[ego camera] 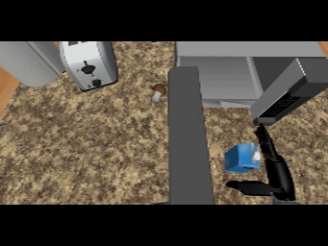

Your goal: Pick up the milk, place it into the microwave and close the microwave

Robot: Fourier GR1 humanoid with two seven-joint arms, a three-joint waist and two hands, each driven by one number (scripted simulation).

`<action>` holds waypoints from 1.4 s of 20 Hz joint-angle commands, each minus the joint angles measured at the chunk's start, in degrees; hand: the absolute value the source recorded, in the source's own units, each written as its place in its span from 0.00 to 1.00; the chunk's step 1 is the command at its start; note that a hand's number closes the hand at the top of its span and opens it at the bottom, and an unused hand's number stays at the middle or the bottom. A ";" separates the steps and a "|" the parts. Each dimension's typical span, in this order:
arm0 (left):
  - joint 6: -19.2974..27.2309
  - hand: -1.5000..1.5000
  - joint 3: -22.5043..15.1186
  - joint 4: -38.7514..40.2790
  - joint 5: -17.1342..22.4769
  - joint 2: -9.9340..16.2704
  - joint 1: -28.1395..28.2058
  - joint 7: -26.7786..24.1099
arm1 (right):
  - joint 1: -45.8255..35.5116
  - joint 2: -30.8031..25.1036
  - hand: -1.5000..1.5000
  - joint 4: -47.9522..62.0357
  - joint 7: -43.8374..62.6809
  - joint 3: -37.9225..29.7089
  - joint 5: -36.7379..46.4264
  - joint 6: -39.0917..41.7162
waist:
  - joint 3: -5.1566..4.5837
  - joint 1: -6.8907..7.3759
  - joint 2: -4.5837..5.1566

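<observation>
One hand (276, 175) beside milk (242, 158) | contact unclear | microwave (223, 77) partly hidden

No legible text, label or number on anything in view.
</observation>
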 commanded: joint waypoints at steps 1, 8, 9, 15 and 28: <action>-2.86 0.00 0.92 -0.76 -0.23 -2.32 2.34 -0.65 | -2.84 0.07 0.00 3.12 -0.99 -0.41 1.15 -1.75 | -0.02 -0.03 -0.04; -1.91 0.00 4.02 2.85 3.87 1.49 -1.53 1.36 | -9.23 -1.09 1.00 19.77 -13.35 -2.53 0.12 3.75 | 0.01 0.09 0.04; -2.47 0.00 0.37 -0.22 -0.78 -2.47 -0.29 0.32 | -10.54 0.14 1.00 20.05 -12.87 -0.01 3.93 -0.24 | 0.01 0.15 0.04; -1.91 0.00 3.94 1.39 3.42 0.23 -1.71 2.28 | -10.32 0.39 1.00 20.08 -20.38 -1.46 3.29 -2.14 | 0.00 -0.05 0.00; -3.03 0.00 3.59 1.15 1.34 -1.73 -2.04 2.12 | -18.70 -4.23 1.00 27.74 -19.28 -6.63 -2.02 7.16 | -0.01 -0.18 -0.01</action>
